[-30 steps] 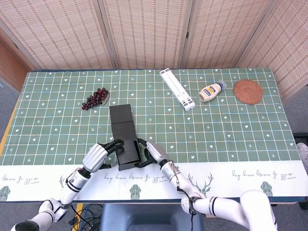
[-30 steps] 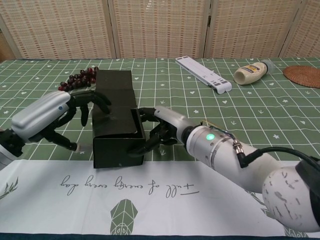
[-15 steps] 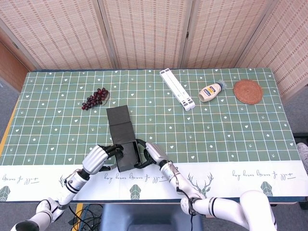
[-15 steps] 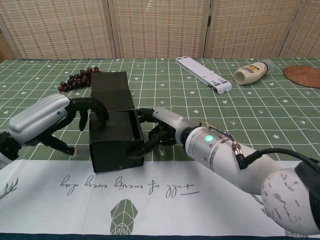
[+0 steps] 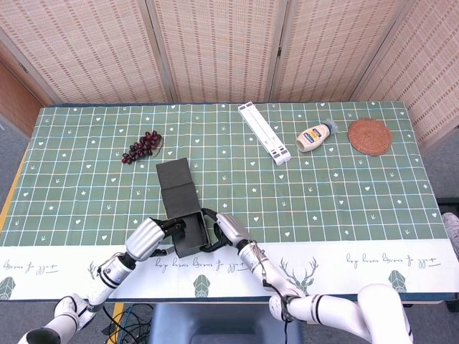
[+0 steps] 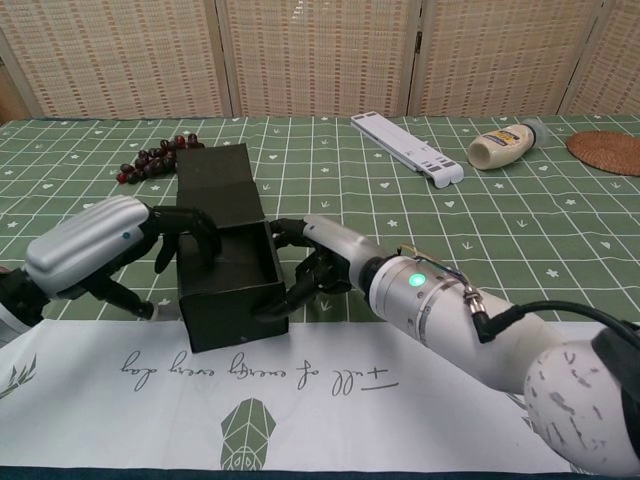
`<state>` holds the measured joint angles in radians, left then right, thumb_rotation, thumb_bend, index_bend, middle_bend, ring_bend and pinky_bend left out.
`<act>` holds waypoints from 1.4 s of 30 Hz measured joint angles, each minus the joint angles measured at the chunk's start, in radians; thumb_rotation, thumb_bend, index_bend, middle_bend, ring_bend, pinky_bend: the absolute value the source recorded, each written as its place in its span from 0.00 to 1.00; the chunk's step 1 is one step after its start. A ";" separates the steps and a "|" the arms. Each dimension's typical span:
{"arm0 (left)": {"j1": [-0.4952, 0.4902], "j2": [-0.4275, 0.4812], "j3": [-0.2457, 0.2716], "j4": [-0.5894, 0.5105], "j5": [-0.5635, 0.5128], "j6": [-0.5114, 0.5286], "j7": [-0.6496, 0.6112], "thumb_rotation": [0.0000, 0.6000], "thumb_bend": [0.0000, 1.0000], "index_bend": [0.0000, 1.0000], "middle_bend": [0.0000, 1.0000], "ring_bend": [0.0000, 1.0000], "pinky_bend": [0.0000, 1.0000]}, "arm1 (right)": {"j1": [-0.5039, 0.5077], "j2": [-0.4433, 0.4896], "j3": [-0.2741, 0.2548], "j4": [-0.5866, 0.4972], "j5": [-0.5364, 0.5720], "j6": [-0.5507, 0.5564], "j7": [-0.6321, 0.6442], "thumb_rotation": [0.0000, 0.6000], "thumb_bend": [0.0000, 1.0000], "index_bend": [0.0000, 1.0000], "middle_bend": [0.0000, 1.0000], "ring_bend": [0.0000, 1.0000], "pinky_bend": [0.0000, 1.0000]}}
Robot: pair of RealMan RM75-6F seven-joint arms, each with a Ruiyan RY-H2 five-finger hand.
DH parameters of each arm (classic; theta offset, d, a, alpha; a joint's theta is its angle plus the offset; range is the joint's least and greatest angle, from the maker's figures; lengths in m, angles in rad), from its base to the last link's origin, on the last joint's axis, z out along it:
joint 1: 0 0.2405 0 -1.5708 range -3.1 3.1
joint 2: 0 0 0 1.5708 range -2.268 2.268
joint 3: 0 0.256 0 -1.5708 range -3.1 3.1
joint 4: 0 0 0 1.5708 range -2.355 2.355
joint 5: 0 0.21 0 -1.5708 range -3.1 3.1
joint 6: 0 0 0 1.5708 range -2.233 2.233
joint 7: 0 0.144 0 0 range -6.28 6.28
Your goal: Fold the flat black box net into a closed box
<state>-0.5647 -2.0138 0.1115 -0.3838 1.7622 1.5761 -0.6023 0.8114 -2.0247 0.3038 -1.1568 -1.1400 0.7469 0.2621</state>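
Black box net (image 5: 183, 208) (image 6: 228, 255): matte black card, partly folded. Near portion raised into open-topped tray with upright walls; inside dark and hollow in chest view. Far portion, flat lid panel with crease across it, stretches away from tray toward bench middle, tilted slightly leftward in head view. Lid not closed. Whole piece sits near front edge of bench, on green checked cloth with near end over white strip.

box (image 6: 228, 262): matte black
tablecloth (image 5: 344, 186): green, white grid, small hearts; white hem with script and deer
grapes (image 5: 141, 147): dark red
coaster (image 5: 369, 136): woven brown
bottle (image 5: 314, 137): cream, yellow-blue label
hands' shells: silver; fingers black
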 measured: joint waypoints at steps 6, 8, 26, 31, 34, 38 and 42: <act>-0.014 0.004 0.008 0.002 0.007 0.001 0.017 1.00 0.09 0.49 0.41 0.58 0.86 | -0.004 0.004 0.000 -0.012 -0.006 0.003 0.001 1.00 0.29 0.32 0.42 0.78 1.00; -0.017 0.006 0.009 0.001 0.008 0.001 0.021 1.00 0.09 0.50 0.42 0.58 0.86 | -0.004 0.006 0.000 -0.016 -0.008 0.005 0.001 1.00 0.29 0.32 0.42 0.78 1.00; -0.027 0.008 0.024 0.005 0.014 -0.006 0.066 1.00 0.09 0.56 0.49 0.59 0.85 | -0.010 0.005 -0.012 -0.030 -0.028 0.007 0.010 1.00 0.30 0.32 0.42 0.78 1.00; -0.030 0.013 0.029 0.002 0.017 -0.005 0.076 1.00 0.09 0.59 0.51 0.59 0.85 | -0.012 0.006 -0.015 -0.038 -0.032 0.008 0.011 1.00 0.30 0.32 0.42 0.78 1.00; -0.032 0.014 0.029 -0.001 0.018 0.001 0.081 1.00 0.09 0.60 0.52 0.60 0.85 | -0.013 0.008 -0.015 -0.042 -0.032 0.009 0.010 1.00 0.30 0.32 0.42 0.78 1.00; -0.037 0.016 0.033 -0.004 0.023 0.005 0.087 1.00 0.09 0.61 0.54 0.60 0.85 | -0.014 0.012 -0.014 -0.050 -0.030 0.009 0.007 1.00 0.31 0.32 0.42 0.78 1.00; -0.045 0.019 0.043 0.005 0.038 0.015 0.114 1.00 0.09 0.63 0.56 0.60 0.86 | -0.020 0.011 -0.023 -0.054 -0.039 0.026 -0.003 1.00 0.33 0.32 0.42 0.78 1.00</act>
<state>-0.6101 -1.9950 0.1545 -0.3785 1.8000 1.5914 -0.4887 0.7910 -2.0134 0.2807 -1.2108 -1.1795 0.7727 0.2596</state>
